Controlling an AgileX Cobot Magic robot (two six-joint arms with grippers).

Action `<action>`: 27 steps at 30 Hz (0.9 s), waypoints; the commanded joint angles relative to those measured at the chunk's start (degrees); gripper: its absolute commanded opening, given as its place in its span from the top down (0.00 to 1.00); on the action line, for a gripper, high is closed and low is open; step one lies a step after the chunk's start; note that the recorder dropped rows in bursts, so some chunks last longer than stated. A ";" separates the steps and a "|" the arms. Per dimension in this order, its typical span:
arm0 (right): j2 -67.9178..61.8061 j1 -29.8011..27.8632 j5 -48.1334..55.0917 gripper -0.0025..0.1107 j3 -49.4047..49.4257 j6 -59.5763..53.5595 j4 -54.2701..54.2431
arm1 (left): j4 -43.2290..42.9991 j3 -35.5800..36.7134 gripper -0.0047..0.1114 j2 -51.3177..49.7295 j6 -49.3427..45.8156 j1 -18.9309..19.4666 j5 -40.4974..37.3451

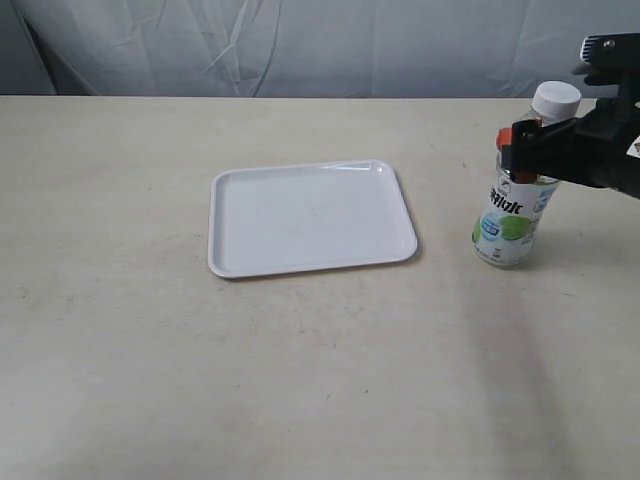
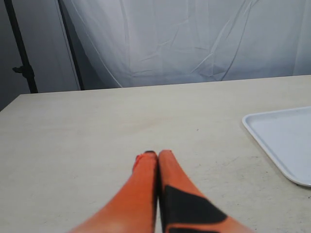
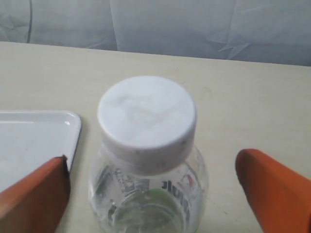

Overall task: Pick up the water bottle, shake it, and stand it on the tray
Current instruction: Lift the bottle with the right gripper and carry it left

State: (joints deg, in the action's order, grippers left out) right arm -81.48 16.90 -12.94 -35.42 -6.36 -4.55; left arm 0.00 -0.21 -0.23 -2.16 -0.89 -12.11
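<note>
We see the water bottle [image 1: 513, 215] upright on the tabletop [image 1: 150, 350], near the tray [image 1: 310, 215] but apart from it. Our right fingers [image 3: 34, 199] are spread astride its neck; our left fingers [image 2: 146, 184] are pressed together, empty. The bottle looks light, thin-walled and slick; we'd grip just under the cap [image 3: 146, 116].

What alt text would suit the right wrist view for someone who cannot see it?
A clear water bottle with a white cap stands on a beige table, seen from above. Two orange fingers of the right gripper flank it without touching; a white tray lies beside it.
</note>
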 commanded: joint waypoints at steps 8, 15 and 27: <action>-9.30 -0.26 -5.70 0.18 0.21 -0.61 0.00 | 0.00 0.21 0.96 0.23 0.23 -0.35 0.53; -12.73 -0.26 -9.63 0.49 0.21 -0.61 -3.73 | 0.00 0.21 0.96 0.23 0.23 -0.35 0.53; 6.38 6.94 -6.59 0.97 -4.05 -0.35 -1.00 | 0.00 0.21 0.96 0.23 0.23 -0.35 0.53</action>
State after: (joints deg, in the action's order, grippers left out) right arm -80.86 21.54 -16.29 -36.88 -6.68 -6.76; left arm 0.00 -0.21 -0.23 -2.16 -0.89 -12.11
